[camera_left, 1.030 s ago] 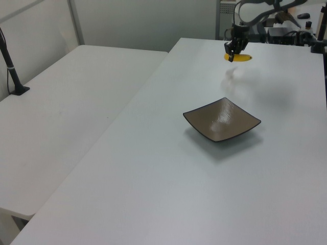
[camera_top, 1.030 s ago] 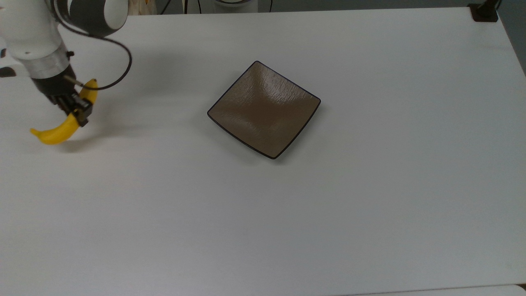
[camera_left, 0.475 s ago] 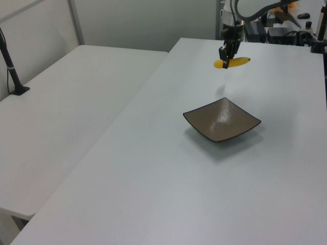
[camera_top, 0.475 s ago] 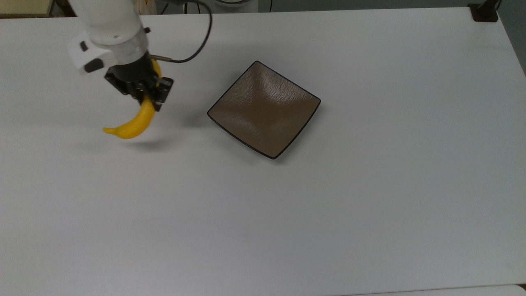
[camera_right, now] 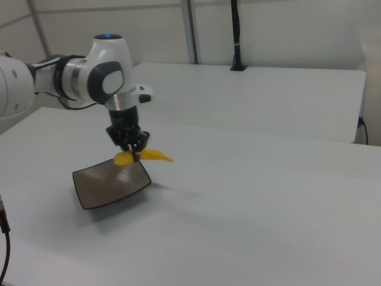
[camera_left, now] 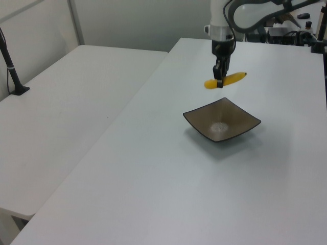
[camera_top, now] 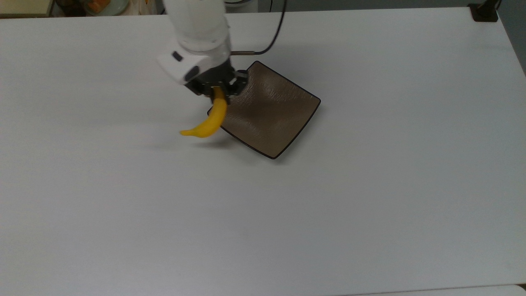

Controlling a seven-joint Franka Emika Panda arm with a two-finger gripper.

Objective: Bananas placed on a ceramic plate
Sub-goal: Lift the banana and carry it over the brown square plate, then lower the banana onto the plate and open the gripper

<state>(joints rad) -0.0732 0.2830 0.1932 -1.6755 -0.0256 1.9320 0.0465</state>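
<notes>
**Banana in the air, almost over the plate**

I am in the carrying step. My fingers (camera_top: 218, 91) are clenched on the banana (camera_top: 209, 121), which hangs below them, off the counter (camera_top: 370, 205). The ceramic plate (camera_top: 275, 111) lies just past the fingers, under their far edge. Next I think I must go a bit further over the plate, come down and let go softly. The counter is plain white; more white tables (camera_left: 61, 102) stand beside it.
</notes>
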